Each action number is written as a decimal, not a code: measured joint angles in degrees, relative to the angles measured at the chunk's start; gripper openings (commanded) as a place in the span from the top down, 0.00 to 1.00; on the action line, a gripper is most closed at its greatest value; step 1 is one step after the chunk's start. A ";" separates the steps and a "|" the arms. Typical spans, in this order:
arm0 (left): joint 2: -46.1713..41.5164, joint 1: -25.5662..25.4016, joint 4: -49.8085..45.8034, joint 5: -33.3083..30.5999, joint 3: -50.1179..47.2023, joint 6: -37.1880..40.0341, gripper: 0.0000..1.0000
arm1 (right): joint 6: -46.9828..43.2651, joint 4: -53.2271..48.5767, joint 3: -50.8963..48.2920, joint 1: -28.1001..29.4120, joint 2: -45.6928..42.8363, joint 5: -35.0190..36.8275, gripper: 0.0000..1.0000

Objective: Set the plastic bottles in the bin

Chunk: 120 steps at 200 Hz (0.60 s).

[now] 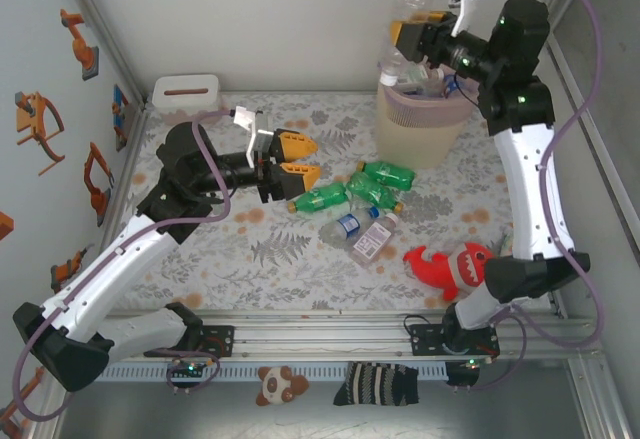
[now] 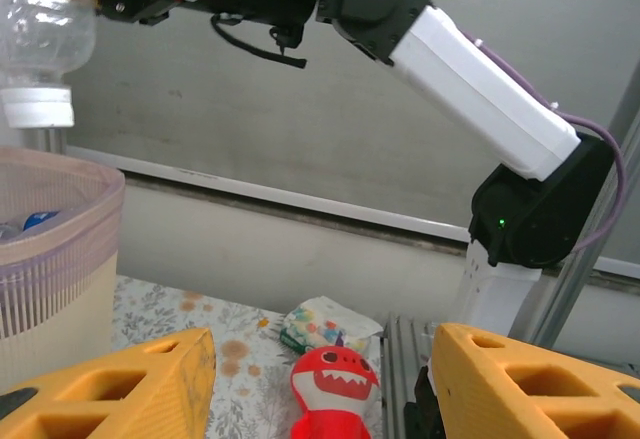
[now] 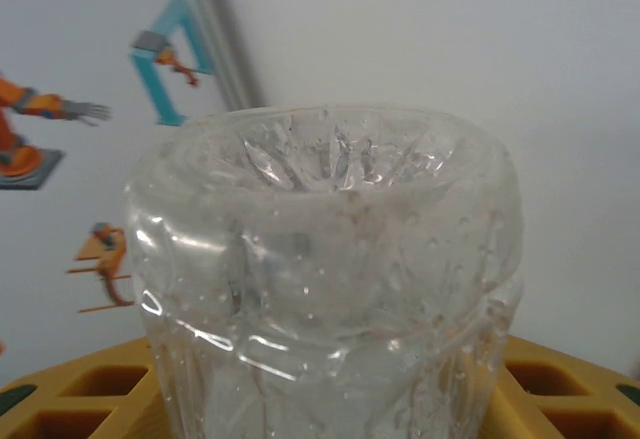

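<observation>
Nearest me the shark lies on the counter, and just beyond it a loose cluster of bottles, green and clear, lie on their sides. My left claw hangs just left of that cluster, its fingers apart with nothing between them. Farthest off, at the back right, my right claw is clamped on a clear bottle, held cap down above the bin, which has more bottles inside.
</observation>
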 measured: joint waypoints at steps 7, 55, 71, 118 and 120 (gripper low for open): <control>0.00 0.00 -0.13 -0.20 0.00 0.09 0.42 | -0.02 -1.01 0.70 -1.01 1.38 1.66 0.47; -0.04 0.00 -0.44 -1.62 -0.28 0.52 0.43 | 3.56 -6.84 5.53 -4.22 10.93 18.56 0.56; -0.04 -0.02 -0.44 -1.88 -0.76 0.55 0.42 | 6.45 -7.85 6.12 -4.22 13.31 24.90 0.55; -0.04 -0.02 -0.57 -2.62 -1.38 0.52 0.43 | 24.28 -6.82 6.12 -4.22 19.61 38.40 0.54; -0.04 -0.02 -0.57 -2.64 -1.40 0.52 0.43 | 25.09 -6.84 6.14 -4.22 19.87 38.69 0.54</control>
